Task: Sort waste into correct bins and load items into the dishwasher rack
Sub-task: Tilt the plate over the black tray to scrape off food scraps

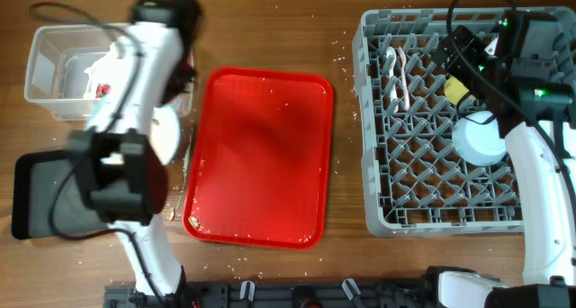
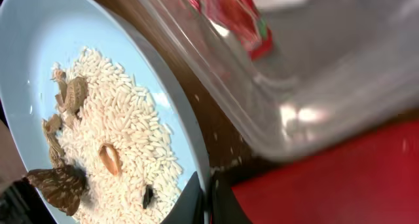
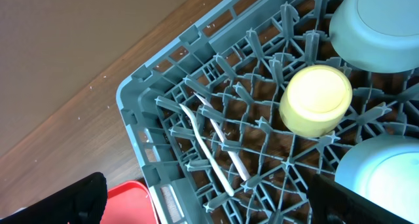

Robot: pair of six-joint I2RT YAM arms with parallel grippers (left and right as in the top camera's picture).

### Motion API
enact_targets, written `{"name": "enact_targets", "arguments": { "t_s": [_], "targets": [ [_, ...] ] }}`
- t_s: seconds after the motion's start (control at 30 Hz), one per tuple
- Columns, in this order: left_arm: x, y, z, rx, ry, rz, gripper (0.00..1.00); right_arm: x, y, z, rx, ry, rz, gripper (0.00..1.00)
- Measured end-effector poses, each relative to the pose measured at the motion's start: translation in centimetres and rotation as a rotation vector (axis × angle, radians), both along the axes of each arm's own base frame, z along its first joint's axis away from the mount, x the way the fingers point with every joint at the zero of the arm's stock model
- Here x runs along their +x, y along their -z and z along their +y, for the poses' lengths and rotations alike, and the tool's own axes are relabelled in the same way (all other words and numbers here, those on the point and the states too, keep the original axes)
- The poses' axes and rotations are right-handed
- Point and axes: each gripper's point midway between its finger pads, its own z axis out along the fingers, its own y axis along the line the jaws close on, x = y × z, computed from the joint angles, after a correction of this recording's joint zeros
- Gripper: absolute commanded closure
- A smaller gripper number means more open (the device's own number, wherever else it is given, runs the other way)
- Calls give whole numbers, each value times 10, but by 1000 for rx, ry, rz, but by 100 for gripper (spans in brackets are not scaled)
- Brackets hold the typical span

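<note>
One light blue plate (image 2: 39, 40) was the business in hand. It sat at nine o'clock of the red tray (image 1: 261, 155), just beside the clear tub (image 2: 314, 106), and carried a heap of white rice (image 2: 124, 139) with brown scraps (image 2: 55, 185). The left pincer (image 2: 204, 201) was pressed together on the plate's rim at its four o'clock edge in the wrist view. The plate was clear of the counter (image 1: 270, 29). The black tray (image 1: 36, 195) lay at eight o'clock of the counter, and a red wrapper (image 2: 229, 14) already lay in the tub.

The plate looked stiff, smooth and probably slippery. A pinch on the thin rim was the only sensible hold, yet it likely left the plate free to swivel under its load. The rice was loose and would probably slide off in a rush once the plate tipped, so a slow tilt over the right bin seemed wise.

At three o'clock, the right pincer (image 3: 206, 181) hung spread and empty over the dishwasher rack (image 3: 150, 86). There the yellow-green cup (image 3: 316, 99) stood mouth down, with the white fork and spoon (image 3: 216, 145) at its nine o'clock.
</note>
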Motion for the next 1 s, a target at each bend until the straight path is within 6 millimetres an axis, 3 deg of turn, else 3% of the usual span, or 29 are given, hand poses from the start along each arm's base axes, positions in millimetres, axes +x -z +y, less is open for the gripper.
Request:
{"name": "enact_targets", "arguments": {
  "t_s": [0.1,0.23,0.3,0.53,0.7,1.0],
  "targets": [
    [4,-18,71,-78,-209,-136,96,0,0,0,0,0,0,0],
    [-3,-15,124,-199,-371,-201,96,0,0,0,0,0,0,0],
    [-10,-13,140,-297,-411,-219,96,0,0,0,0,0,0,0],
    [-20,-20,162,-627,-427,-326,96,0,0,0,0,0,0,0],
    [-38,-33,188,-798,-439,-442,96,0,0,0,0,0,0,0],
    [-60,-67,196,-1054,-366,-631,96,0,0,0,0,0,0,0]
  ]
}}
